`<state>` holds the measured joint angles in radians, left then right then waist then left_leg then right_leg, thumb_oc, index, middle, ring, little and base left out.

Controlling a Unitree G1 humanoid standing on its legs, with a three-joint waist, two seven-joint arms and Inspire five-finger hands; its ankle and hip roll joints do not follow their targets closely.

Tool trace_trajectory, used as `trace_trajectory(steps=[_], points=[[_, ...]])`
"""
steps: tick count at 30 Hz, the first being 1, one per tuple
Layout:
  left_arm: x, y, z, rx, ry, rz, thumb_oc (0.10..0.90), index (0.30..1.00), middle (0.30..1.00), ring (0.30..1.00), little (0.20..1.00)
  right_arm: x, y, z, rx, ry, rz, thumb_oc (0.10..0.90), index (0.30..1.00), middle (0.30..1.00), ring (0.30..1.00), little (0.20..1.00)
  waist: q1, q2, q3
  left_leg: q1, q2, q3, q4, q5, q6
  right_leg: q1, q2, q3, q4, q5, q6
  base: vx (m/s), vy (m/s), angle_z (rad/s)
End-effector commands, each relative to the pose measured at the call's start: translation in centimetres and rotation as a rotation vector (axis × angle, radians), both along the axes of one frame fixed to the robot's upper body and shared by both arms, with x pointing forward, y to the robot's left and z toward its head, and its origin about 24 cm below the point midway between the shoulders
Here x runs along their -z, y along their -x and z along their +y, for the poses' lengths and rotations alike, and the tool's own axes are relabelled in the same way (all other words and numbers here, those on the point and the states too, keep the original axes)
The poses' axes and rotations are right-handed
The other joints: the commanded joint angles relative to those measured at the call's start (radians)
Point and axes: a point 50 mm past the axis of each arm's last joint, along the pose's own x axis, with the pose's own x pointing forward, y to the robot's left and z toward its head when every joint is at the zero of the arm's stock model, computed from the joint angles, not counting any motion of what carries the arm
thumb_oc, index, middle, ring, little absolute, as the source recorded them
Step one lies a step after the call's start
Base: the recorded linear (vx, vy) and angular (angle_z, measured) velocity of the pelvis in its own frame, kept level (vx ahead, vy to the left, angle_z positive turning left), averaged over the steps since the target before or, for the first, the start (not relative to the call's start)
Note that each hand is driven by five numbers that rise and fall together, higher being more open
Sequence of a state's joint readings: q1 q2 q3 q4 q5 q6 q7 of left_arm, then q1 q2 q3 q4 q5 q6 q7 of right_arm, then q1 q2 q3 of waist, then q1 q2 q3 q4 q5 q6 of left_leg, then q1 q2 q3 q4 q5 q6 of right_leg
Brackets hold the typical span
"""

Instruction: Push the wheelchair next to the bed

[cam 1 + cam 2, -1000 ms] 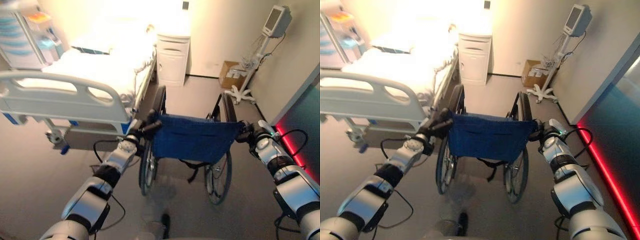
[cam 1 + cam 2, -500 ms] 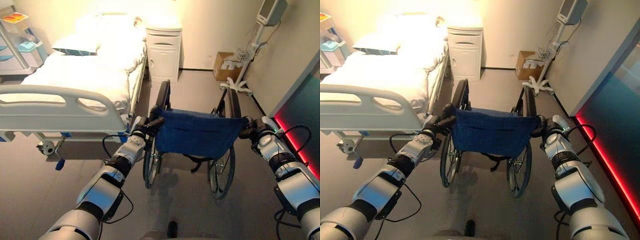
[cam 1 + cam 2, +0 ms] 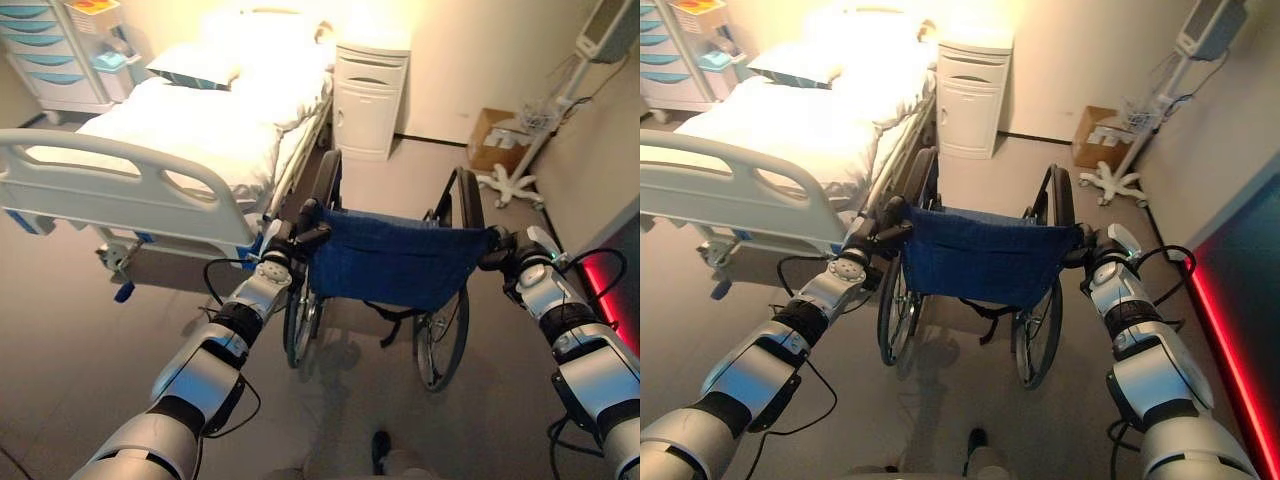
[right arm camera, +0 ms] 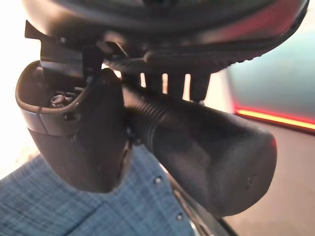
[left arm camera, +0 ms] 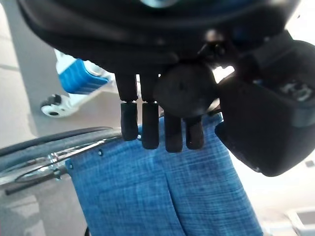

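- The wheelchair with the blue fabric backrest and dark wheels (image 3: 392, 262) stands, in our left eye view, on the floor just beside the foot corner of the white hospital bed with its white footboard rail (image 3: 120, 180), nose toward the white bedside cabinet (image 3: 368, 95). Our left hand (image 3: 283, 243) and right hand (image 3: 505, 258) sit at the two push handles. We judge the chair is only at the bed's foot, so we should push evenly on both handles and keep it parallel to the bed's side.
- In the right eye view, the chair's left wheel runs close to the bed frame; we would steer slightly right if it nears. A white wheeled monitor stand (image 3: 1160, 95) and a cardboard box (image 3: 1098, 135) stand well apart to the right.
- In the left wrist view, our fingers (image 5: 150, 130) curl round the left black handle grip (image 5: 184, 88), holding it above the backrest.
- In the right wrist view, our thumb and fingers (image 4: 170, 83) close around the right black ribbed handle grip (image 4: 206, 152). We should keep both holds firm.
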<state>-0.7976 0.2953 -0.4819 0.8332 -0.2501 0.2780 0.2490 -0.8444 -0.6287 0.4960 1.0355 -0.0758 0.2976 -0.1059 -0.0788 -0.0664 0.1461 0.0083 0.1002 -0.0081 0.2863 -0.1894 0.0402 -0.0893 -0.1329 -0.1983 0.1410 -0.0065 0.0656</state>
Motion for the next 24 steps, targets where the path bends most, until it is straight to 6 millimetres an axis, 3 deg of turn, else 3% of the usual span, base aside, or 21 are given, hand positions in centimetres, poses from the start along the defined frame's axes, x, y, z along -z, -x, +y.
trace_trajectory(steps=[1,4,5,8,11,13,16,18,22,23,24], points=[[4.8,2.5,-0.6,0.031,-0.054,0.209,0.400,0.300,0.300,0.300,0.300,1.7,-1.7,9.9,-0.458,-0.113,0.106,0.400,0.300,0.300,0.300,0.300,0.029,-0.006,0.035,0.140,0.079,0.066,-0.001,0.197,-0.112,-0.028,-0.006,0.011,-0.033,0.098,0.025,0.25,-0.267,0.41],[4.7,2.3,-0.4,0.031,-0.046,0.203,0.400,0.300,0.300,0.300,0.300,1.9,-1.6,9.4,-0.456,-0.105,0.115,0.400,0.300,0.300,0.300,0.300,0.014,0.001,0.031,0.142,0.094,0.123,0.021,0.238,-0.123,-0.001,0.020,-0.034,-0.032,0.066,-0.005,0.28,-0.261,0.42],[4.7,2.2,-0.3,0.033,-0.046,0.200,0.400,0.300,0.300,0.300,0.300,2.1,-1.5,9.2,-0.453,-0.105,0.117,0.400,0.300,0.300,0.300,0.300,0.020,-0.001,0.033,0.126,0.078,0.121,0.007,0.231,-0.116,0.017,0.029,-0.040,-0.037,0.058,-0.008,0.31,-0.255,0.26],[4.5,2.2,-0.6,0.031,-0.041,0.178,0.400,0.300,0.300,0.300,0.300,2.2,-1.5,9.6,-0.460,-0.099,0.105,0.400,0.300,0.300,0.300,0.300,0.064,0.004,0.066,0.040,-0.012,0.074,-0.037,0.203,-0.100,0.089,0.063,-0.015,-0.054,0.027,-0.006,0.27,-0.191,0.20],[4.7,2.5,-0.8,0.025,-0.030,0.156,0.400,0.300,0.300,0.300,0.300,2.3,-1.6,10.5,-0.476,-0.086,0.081,0.400,0.300,0.300,0.300,0.300,0.121,0.015,0.098,-0.100,-0.100,0.058,-0.087,0.222,-0.096,0.156,0.091,-0.003,-0.074,-0.003,-0.008,0.26,-0.119,-0.23],[5.2,3.0,-0.7,0.007,-0.014,0.162,0.400,0.300,0.300,0.300,0.300,2.5,-1.5,11.3,-0.498,-0.073,0.082,0.400,0.300,0.300,0.300,0.300,0.162,0.029,0.113,-0.178,-0.130,0.070,-0.131,0.263,-0.096,0.205,0.119,0.001,-0.088,-0.024,-0.017,0.37,-0.080,-0.53],[5.8,3.5,0.0,-0.030,0.008,0.178,0.400,0.300,0.300,0.300,0.300,2.6,-1.5,11.7,-0.498,-0.076,0.102,0.400,0.300,0.300,0.300,0.300,0.205,0.054,0.109,-0.228,-0.128,0.102,-0.246,0.359,-0.104,0.264,0.158,0.011,-0.097,-0.050,-0.028,0.46,-0.012,-0.90],[6.0,3.7,0.7,-0.052,0.018,0.183,0.400,0.300,0.300,0.300,0.300,2.6,-1.6,11.6,-0.489,-0.084,0.120,0.400,0.300,0.300,0.300,0.300,0.227,0.065,0.099,-0.235,-0.124,0.109,-0.312,0.376,-0.104,0.292,0.169,0.015,-0.085,-0.077,-0.032,0.51,0.084,-0.93],[5.9,3.7,1.9,-0.083,0.016,0.184,0.400,0.300,0.300,0.300,0.300,2.8,-1.6,12.2,-0.494,-0.113,0.141,0.400,0.300,0.300,0.300,0.300,0.253,0.078,0.078,-0.234,-0.103,0.153,-0.325,0.354,-0.087,0.327,0.167,0.015,-0.016,-0.155,-0.033,0.50,0.148,-0.72],[5.8,3.7,2.3,-0.093,0.014,0.181,0.400,0.300,0.300,0.300,0.300,3.0,-1.6,12.6,-0.507,-0.119,0.140,0.400,0.300,0.300,0.300,0.300,0.255,0.082,0.071,-0.232,-0.093,0.194,-0.302,0.324,-0.067,0.330,0.161,0.002,0.022,-0.186,-0.032,0.63,0.230,-0.60],[5.9,3.7,3.0,-0.117,0.027,0.194,0.400,0.300,0.300,0.300,0.300,3.6,-1.3,12.8,-0.511,-0.142,0.147,0.400,0.300,0.300,0.300,0.300,0.257,0.068,0.060,-0.244,-0.108,0.185,-0.181,0.286,-0.043,0.335,0.144,0.001,0.076,-0.209,-0.026,0.49,0.185,-0.33]])
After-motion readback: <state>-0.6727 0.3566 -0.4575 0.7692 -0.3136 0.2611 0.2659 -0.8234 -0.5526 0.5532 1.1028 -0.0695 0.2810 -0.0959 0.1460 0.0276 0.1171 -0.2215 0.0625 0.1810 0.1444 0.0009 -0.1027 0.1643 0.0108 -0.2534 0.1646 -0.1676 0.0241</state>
